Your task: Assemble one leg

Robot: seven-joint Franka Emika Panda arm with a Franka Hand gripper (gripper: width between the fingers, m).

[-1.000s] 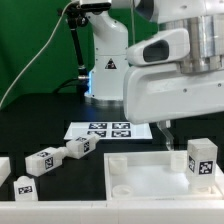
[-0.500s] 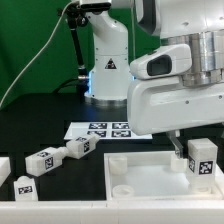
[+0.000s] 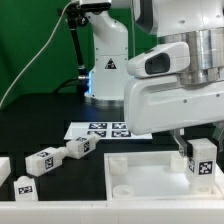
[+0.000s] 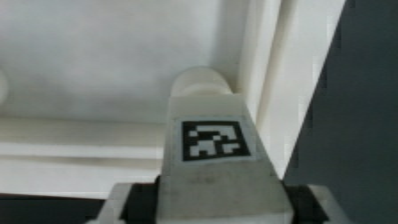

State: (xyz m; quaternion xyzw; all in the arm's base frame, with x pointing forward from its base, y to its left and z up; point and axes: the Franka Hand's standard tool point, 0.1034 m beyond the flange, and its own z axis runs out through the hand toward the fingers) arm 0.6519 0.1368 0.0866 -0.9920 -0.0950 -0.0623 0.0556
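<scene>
Reaching down from above, the bulky white arm is holding its gripper [image 3: 197,144] pointing straight down over the far end of the white panel [image 3: 138,176], on the exterior view's right. Its two dark fingers are pressing on either side of the leg [image 3: 203,160], a chunky, square-sectioned post of smooth white plastic with a black-and-white square tag. The leg is standing upright at the panel's corner, resting on the panel. The panel is lying flat, matte white, with a raised rim. Several loose legs [image 3: 40,160] are lying beyond the panel's opposite end.
</scene>
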